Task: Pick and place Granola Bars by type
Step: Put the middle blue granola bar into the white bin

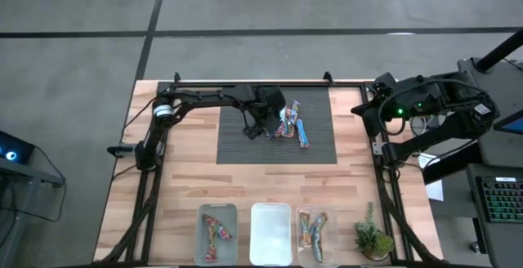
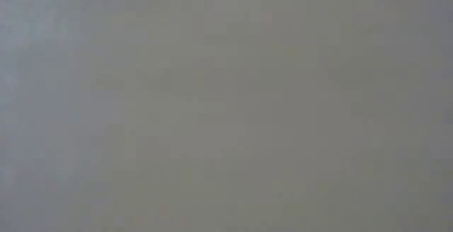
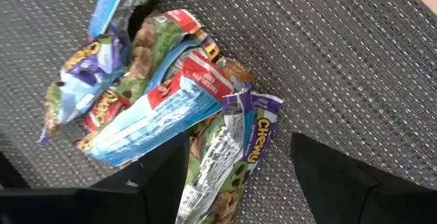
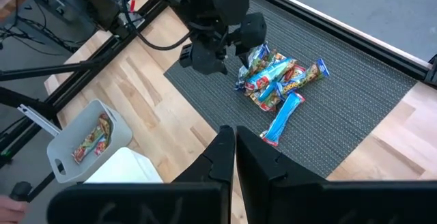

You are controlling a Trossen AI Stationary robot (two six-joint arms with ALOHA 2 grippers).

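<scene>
Hovering with fingers spread wide, the left end effector (image 1: 260, 129) sits at the edge of the Granola Bars (image 1: 292, 124) heaped on the dark mat (image 1: 237, 141) — apparently lining up to straddle one wrapper, perhaps the red-and-blue bar uppermost in the heap in the left wrist view. Beyond the mat, along the table's (image 1: 176, 186) edge, stand three bins: the left bin (image 1: 217, 232) and right bin (image 1: 315, 234) each hold sorted bars, the middle bin (image 1: 270, 233) none. Off to the mat's right side the right end effector (image 4: 235, 157) waits, fingers pressed together — holding nothing.
</scene>
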